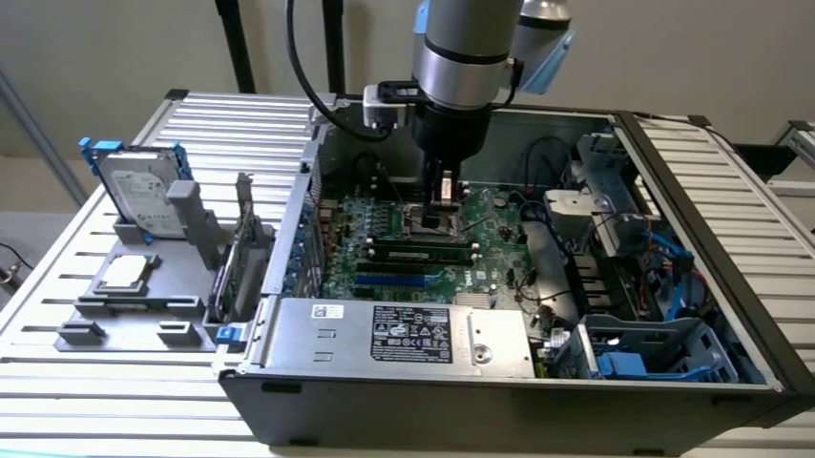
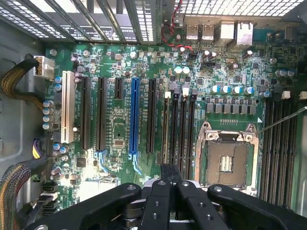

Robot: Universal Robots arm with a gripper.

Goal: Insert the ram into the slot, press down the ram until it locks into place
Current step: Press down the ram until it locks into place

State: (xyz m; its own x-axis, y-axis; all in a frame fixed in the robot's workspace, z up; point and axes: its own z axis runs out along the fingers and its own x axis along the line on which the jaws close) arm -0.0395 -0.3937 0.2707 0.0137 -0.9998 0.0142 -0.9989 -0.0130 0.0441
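Ribbed metal desk point(image 1: 713, 181) carries an open grey computer case point(image 1: 510, 391). Inside, the ram point(image 1: 427, 255), a thin flat green stick with black chips, already sits in a black slot point(image 1: 425, 262) with white end clips; whether it is locked cannot be told. Above the motherboard point(image 2: 120, 67), the black tool point(image 2: 171, 179) hangs with fingers closed, holding nothing visible.

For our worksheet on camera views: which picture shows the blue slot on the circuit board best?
The wrist view: the blue slot is seen from above, its whole length uncovered. The exterior view shows the blue slot as a thin strip, seen at a slant, beside the grey power supply box.
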